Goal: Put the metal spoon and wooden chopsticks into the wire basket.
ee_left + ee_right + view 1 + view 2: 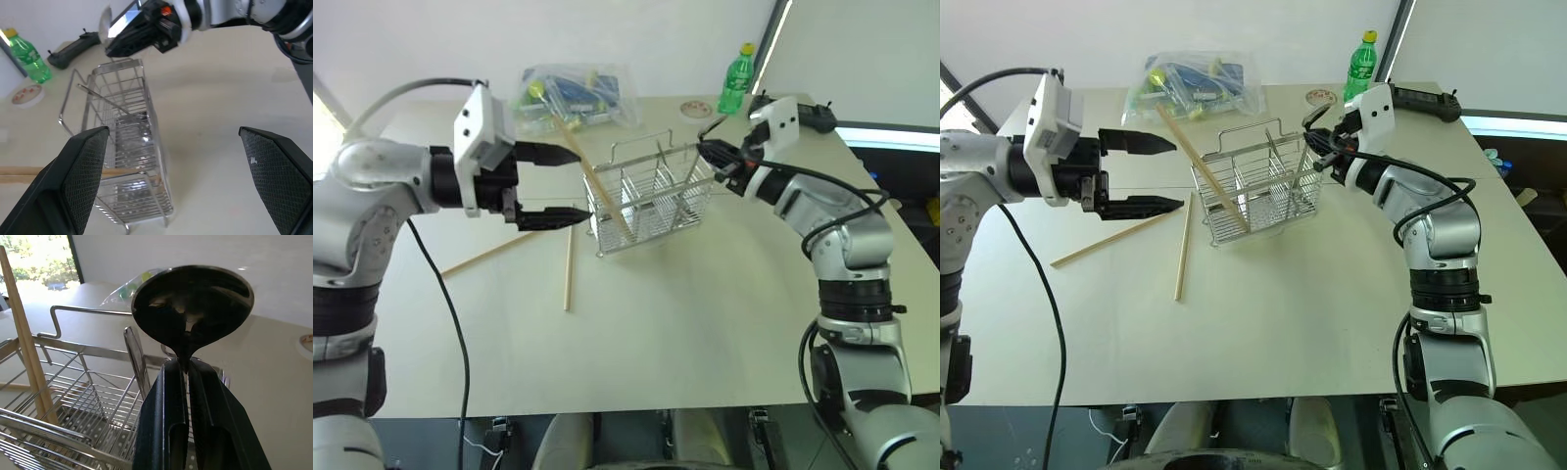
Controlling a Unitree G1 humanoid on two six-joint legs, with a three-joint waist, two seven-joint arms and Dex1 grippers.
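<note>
The wire basket is standing upright near the middle of the pale bench, its raised loop handle up. The right gripper is hovering at the basket's far right end, its jaws pinching the slim neck of the metal spoon, with the bowl sticking out past the fingertips and the handle running back between the fingers. 2 of the wooden chopsticks are already leaning side by side inside the basket, their lower ends in the compartment nearest the left arm and their upper ends slanting out over the rim toward the clear plastic bag. 2 more chopsticks are lying flat on the bench just left of the basket, 1 pointing toward me and the other angled away to the left. The left gripper is hanging just left of the basket, above those 2 sticks, jaws spread wide and gripping nothing. A green bottle is standing at the bench's far side.
</note>
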